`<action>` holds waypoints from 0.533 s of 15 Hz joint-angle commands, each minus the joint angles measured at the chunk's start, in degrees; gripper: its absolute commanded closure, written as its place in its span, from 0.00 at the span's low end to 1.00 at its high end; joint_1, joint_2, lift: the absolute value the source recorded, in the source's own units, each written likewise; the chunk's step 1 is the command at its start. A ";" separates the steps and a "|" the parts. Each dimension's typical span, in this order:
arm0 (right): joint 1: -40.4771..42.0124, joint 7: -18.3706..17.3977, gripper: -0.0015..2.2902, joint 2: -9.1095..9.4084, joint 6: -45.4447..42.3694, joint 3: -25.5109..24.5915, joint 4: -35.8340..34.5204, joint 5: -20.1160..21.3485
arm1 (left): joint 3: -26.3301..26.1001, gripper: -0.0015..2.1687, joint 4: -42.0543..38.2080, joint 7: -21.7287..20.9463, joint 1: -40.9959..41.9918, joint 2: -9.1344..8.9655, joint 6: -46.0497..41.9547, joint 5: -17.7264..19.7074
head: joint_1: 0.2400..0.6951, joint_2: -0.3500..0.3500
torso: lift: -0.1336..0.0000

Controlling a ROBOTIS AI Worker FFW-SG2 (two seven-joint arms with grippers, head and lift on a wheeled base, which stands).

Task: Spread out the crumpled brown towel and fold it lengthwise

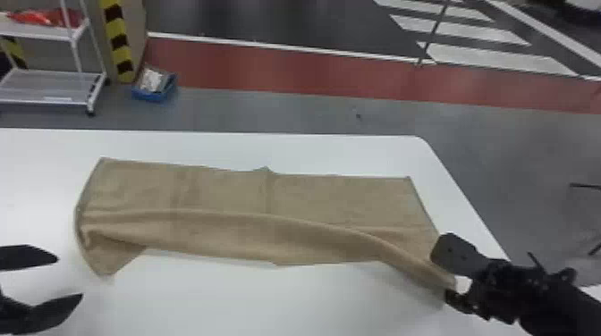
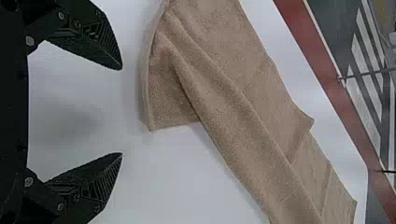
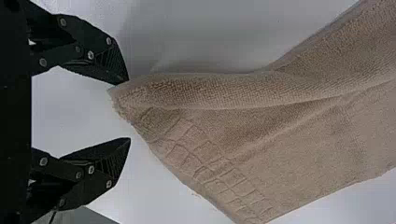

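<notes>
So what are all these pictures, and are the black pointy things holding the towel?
The black pointy things are a robot's fingers, two on each gripper. One picture looks down from its head. The other two come from its wrists and are turned sideways, so things look tipped over.

A brown towel lies on a white table, with its near side partly folded over. The left gripper is beside one end, fingers wide apart. The right gripper is at the other end, its fingers apart too. So neither one is gripping the towel.
</notes>
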 commanded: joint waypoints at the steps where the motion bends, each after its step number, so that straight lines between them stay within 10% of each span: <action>1: -0.46 0.48 0.37 -0.07 -0.06 0.03 0.14 0.07 | 0.00 0.12 0.14 0.11 0.00 -0.01 0.00 0.50 | 1.00 0.16 | 0.07; 8: -0.02 1.35 0.50 -0.16 0.29 -1.02 -0.65 0.07 | 0.97 0.12 -3.29 0.73 0.18 -0.71 3.17 2.52 | 1.00 0.15 | 0.07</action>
